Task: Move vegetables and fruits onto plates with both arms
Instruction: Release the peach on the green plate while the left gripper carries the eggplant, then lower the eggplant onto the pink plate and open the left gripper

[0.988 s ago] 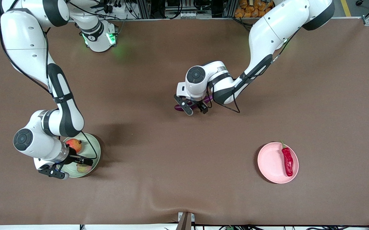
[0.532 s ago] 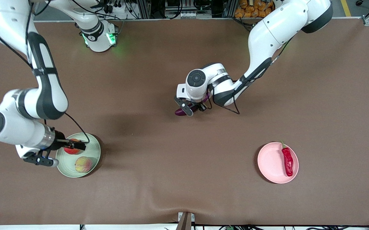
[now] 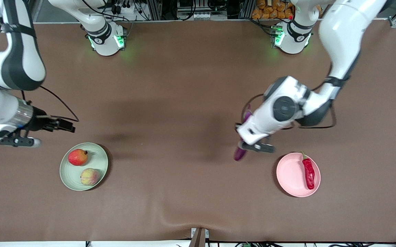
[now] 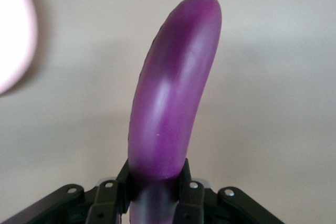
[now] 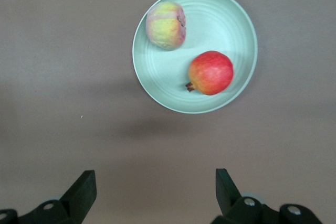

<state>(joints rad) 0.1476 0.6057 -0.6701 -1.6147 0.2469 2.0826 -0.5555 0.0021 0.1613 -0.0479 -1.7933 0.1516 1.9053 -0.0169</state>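
My left gripper (image 3: 252, 145) is clamped on the middle of the eggplant (image 3: 241, 145), carrying it over bare table beside the pink plate (image 3: 292, 176). Held near its middle, I judge it unlikely to pivot or slip out. My right gripper (image 5: 152, 192) hangs wide open, empty.

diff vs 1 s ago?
The left gripper closed on the eggplant, lifted it from mid-table and carried it toward the pink plate. The right gripper, open and empty, withdrew from over the green plate toward the table edge. Unchanged: red fruit and yellow-pink fruit on green, chili on pink.
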